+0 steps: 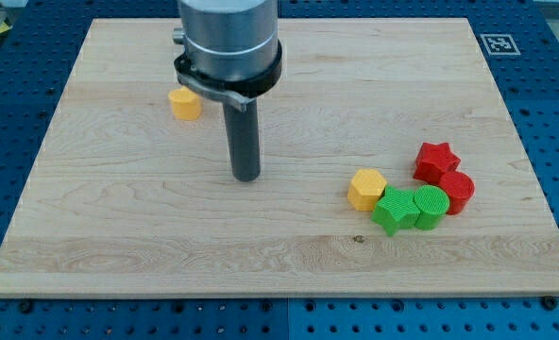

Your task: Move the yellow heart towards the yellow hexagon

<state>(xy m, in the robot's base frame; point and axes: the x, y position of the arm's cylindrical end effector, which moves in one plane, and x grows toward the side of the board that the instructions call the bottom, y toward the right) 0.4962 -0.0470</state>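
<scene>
The yellow heart (184,103) lies on the wooden board (119,217) at the view's upper left. The yellow hexagon (366,189) lies at the view's right, touching a cluster of other blocks. My tip (246,177) is the lower end of the dark rod near the board's middle. It is to the right of and below the heart, apart from it, and well left of the hexagon. It touches no block.
A green star (394,210) and a green cylinder (430,207) sit right of the hexagon. A red star (436,161) and a red cylinder (457,192) lie behind them. A marker tag (499,43) is at the board's top right corner.
</scene>
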